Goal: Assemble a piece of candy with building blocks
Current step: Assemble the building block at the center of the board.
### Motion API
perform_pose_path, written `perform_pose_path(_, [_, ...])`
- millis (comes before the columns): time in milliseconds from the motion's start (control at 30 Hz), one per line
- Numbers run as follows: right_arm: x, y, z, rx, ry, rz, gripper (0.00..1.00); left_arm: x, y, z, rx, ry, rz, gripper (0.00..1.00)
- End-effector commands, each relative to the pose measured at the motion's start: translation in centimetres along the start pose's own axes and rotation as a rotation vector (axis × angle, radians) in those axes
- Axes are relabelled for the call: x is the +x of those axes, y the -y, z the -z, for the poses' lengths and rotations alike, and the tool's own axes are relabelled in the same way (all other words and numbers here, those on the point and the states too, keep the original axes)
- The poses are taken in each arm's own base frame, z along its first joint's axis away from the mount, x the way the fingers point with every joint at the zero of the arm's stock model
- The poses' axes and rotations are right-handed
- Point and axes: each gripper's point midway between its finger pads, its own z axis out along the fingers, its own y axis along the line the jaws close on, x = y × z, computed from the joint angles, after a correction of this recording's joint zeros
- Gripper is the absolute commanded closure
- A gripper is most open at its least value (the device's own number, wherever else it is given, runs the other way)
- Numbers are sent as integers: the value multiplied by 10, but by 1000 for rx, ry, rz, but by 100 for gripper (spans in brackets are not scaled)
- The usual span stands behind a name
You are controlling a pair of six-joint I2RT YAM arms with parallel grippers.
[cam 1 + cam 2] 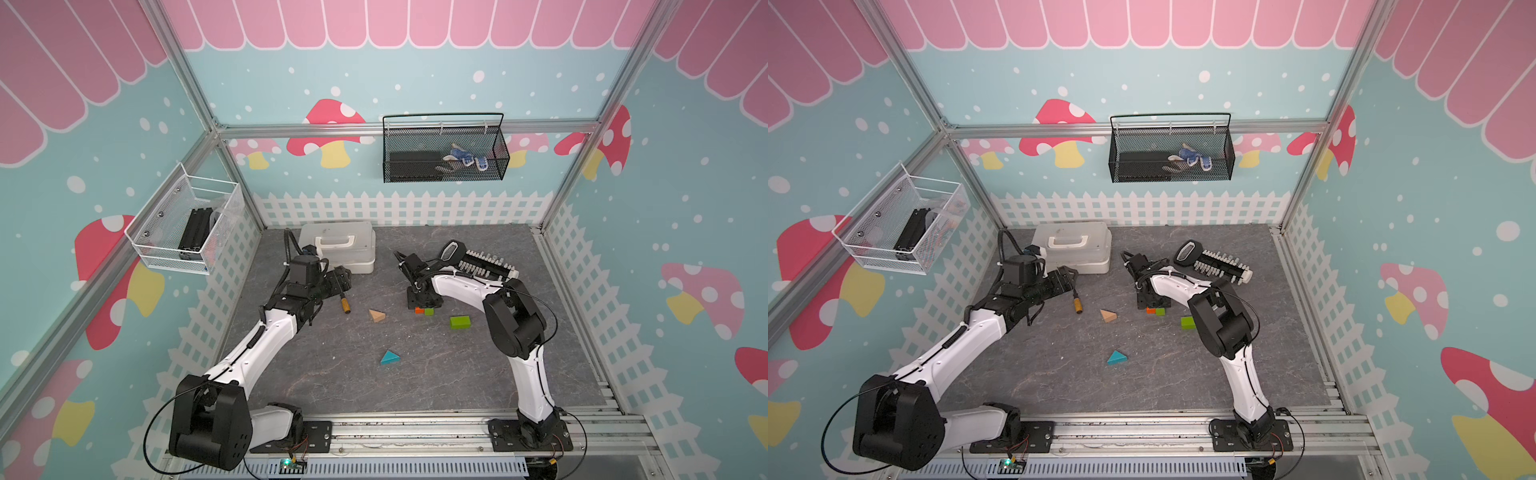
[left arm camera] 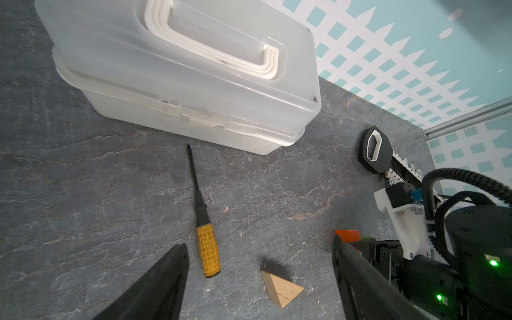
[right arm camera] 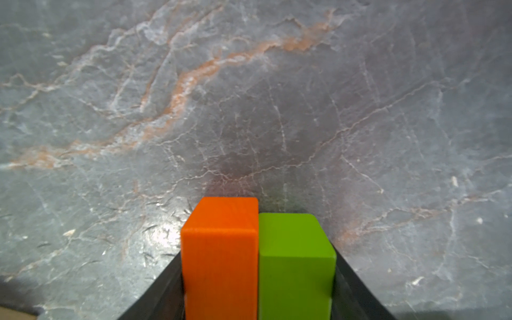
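**Building blocks (image 1: 424, 311) spread over the bench (image 1: 457, 386): two paired, three loose**

Orange cuboid (image 3: 219, 260) and one lime-green cuboid (image 3: 295, 266) side by side mid-bench, long faces touching, the orange end poking slightly past the green in the right wrist view. Right end effector (image 3: 257, 257) down over this pair, one finger along the orange outer face, one along the green outer face. No gap to be seen on either side, yet squeezing or merely flanking: cannot tell.

Second lime-green cuboid (image 1: 460, 322) alone near the pair, on the right arm's side and a little closer to the arm bases, not touching it. Tan triangular prism (image 1: 377, 315) flat on a triangular face, between the pair and the yellow-handled screwdriver (image 2: 207, 249), apart from both. Teal triangular prism (image 1: 390, 357) also flat, well apart from the rest, toward the arm bases in both top views.

Left end effector (image 2: 258, 243) wide open and empty, raised over the bench near the screwdriver and the tan prism, touching neither. White plastic case (image 2: 180, 83) closed, at the back of the bench just beyond the screwdriver tip. Black rack of bits (image 1: 486, 264) at the back on the right arm's side.
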Motion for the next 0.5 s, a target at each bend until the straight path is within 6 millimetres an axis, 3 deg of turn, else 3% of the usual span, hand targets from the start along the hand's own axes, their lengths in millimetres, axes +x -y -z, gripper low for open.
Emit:
perform_pose_path(0, [13,12,-9,61,-27,-65,38,-5,4,1,14,-1,12,15])
perform_pose_path(133, [11,14,-7,69,-16,-76,36,-3,2,0,9,-4,13,15])
perform_pose_path(300, [8,16,-1,71,3,-72,24,-1,0,-1,4,-8,15,15])
perform_pose_path(467, [0,15,17,50,40,-68,22,-1,2,-1,9,-9,15,15])
